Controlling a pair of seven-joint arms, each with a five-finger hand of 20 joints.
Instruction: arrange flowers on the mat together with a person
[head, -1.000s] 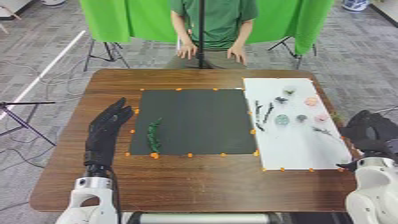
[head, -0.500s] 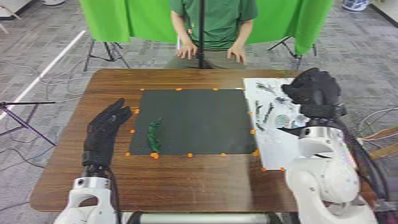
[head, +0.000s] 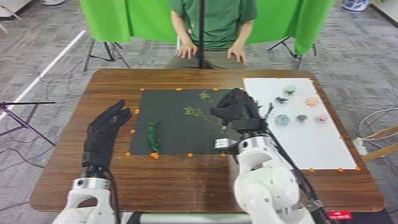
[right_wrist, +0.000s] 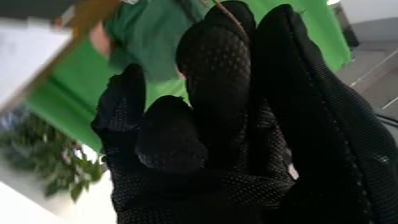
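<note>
Above the dark mat, near its right edge, the right hand holds a leafy sprig.

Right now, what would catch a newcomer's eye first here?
Probably the robot's gloved right hand, over the dark mat, holding a leafy green sprig. Next, likely the bright green cloth behind the brown table, and the white sheet at its right, dotted with small pale flowers.

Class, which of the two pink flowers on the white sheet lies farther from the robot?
The upper pink flower; the lower pink flower lies closer, beside a grey flower.
</note>
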